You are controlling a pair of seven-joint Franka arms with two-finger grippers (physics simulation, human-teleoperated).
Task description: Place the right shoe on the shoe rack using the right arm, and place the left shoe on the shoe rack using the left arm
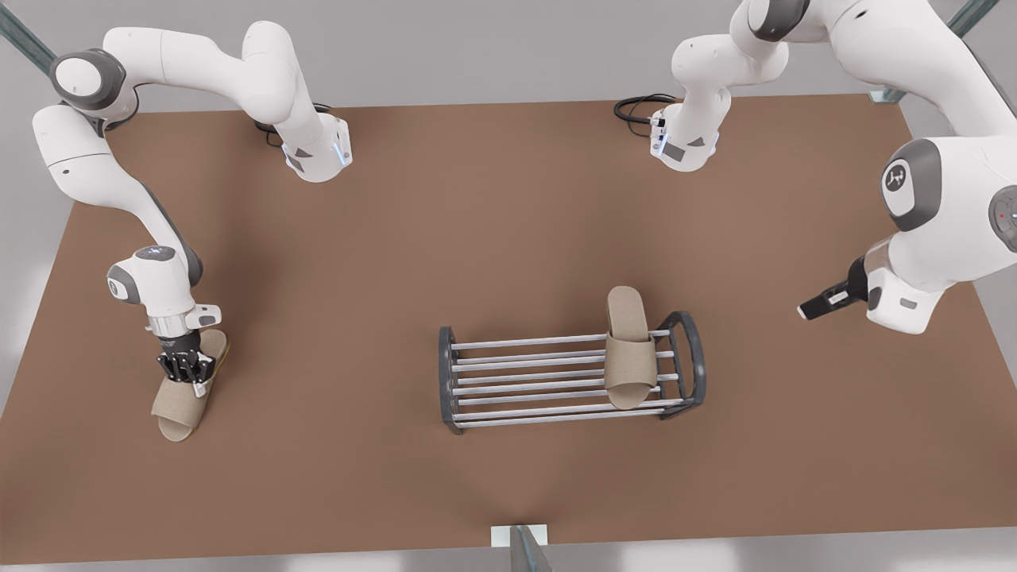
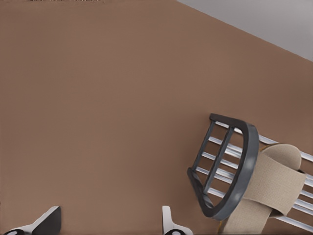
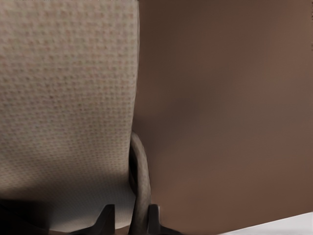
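The right shoe (image 1: 181, 401), a beige slide slipper, lies on the brown table at the front view's left. My right gripper (image 1: 189, 373) reaches down onto it. In the right wrist view its fingers (image 3: 154, 220) pinch the side edge of the fabric shoe (image 3: 68, 98), shut on it. The left shoe (image 1: 629, 349) rests across the silver bars of the shoe rack (image 1: 524, 373), near the rack's end on the front view's right. My left gripper (image 1: 814, 308) hangs open, well off to the front view's right of the rack. Its wrist view shows the gripper (image 2: 110, 223), the rack's arched end (image 2: 244, 166) and the left shoe (image 2: 274, 191).
Both arm bases (image 1: 318, 151) (image 1: 687, 143) stand at the table's far edge with black cables (image 1: 636, 107) beside them. A grey post (image 1: 524, 548) rises at the near edge. Bare bars span the rack's half on the front view's left.
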